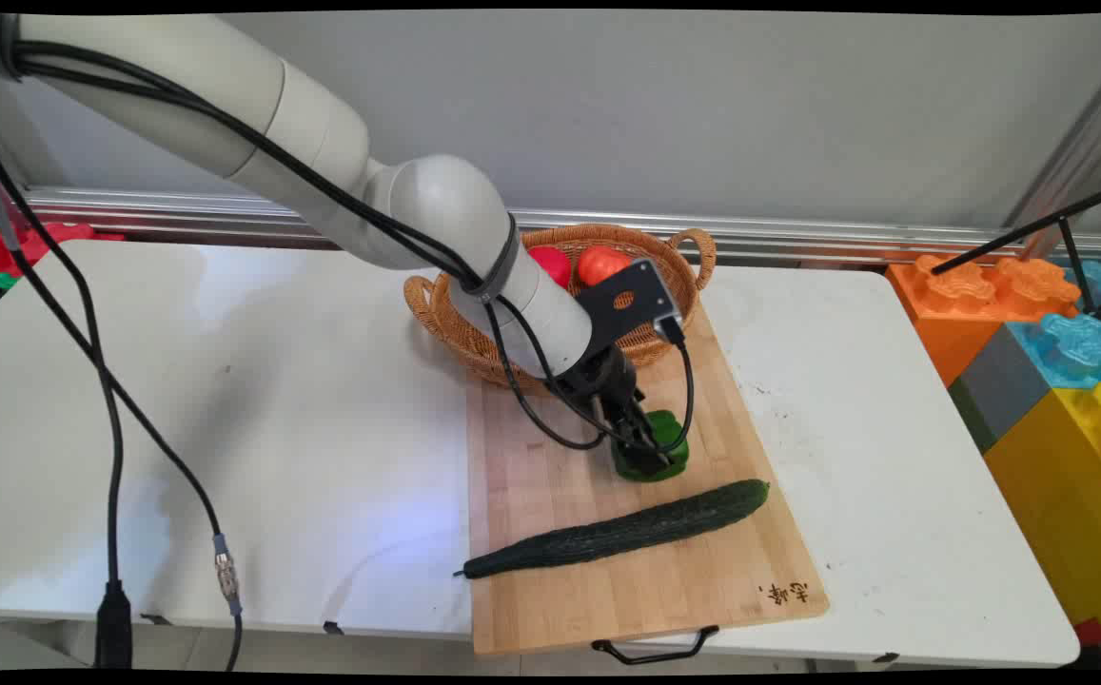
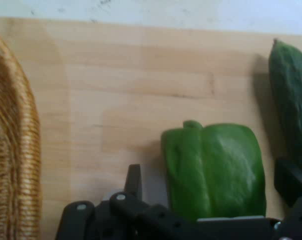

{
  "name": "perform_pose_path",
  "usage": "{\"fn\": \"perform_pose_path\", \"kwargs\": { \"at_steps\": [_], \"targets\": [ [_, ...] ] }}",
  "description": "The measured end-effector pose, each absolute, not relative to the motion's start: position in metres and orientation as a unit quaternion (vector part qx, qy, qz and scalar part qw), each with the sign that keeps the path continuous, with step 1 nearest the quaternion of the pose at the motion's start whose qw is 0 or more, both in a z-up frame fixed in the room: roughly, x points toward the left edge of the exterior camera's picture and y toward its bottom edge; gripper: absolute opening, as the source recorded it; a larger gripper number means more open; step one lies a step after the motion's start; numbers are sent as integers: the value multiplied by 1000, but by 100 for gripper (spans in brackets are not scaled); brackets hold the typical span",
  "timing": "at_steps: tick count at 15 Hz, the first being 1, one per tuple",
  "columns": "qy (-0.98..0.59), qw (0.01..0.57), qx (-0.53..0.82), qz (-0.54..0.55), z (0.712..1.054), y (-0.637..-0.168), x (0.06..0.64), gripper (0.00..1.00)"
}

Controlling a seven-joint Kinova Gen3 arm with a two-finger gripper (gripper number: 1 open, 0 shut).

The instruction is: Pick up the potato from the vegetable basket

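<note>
Main view: my gripper (image 1: pixel 645 445) is down at the centre of the frame over a green bell pepper (image 1: pixel 666 455) on the wooden cutting board (image 1: pixel 607 590). A long dark cucumber (image 1: pixel 617 531) lies slantwise just below the pepper, near it but apart. At the board's upper end sits a wicker basket (image 1: pixel 455 323) holding two red tomatoes (image 1: pixel 601 263). The board lies on the white table (image 1: pixel 226 381); coloured toy blocks (image 1: pixel 1045 352) stand at the right edge.

Hand view: my fingers (image 2: pixel 135 181) stand spread wide, one on each side of the pepper (image 2: pixel 215 170) at lower centre, gripping nothing; the left one stands clear of it. The cucumber (image 2: pixel 290 100) runs down the right edge, the basket (image 2: pixel 13 150) fills the left edge.
</note>
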State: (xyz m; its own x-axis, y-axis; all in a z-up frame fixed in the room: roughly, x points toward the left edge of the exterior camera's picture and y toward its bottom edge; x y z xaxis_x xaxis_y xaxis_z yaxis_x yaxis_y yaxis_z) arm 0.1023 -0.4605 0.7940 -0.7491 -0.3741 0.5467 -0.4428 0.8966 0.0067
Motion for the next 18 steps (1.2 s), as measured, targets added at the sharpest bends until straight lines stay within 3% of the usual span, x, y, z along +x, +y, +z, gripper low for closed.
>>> {"fn": "perform_pose_path", "kwargs": {
  "at_steps": [10,18],
  "targets": [
    [-933,257,222,115,858,-482,143,100],
    [-933,230,232,153,893,-496,231,100]
  ]
}}
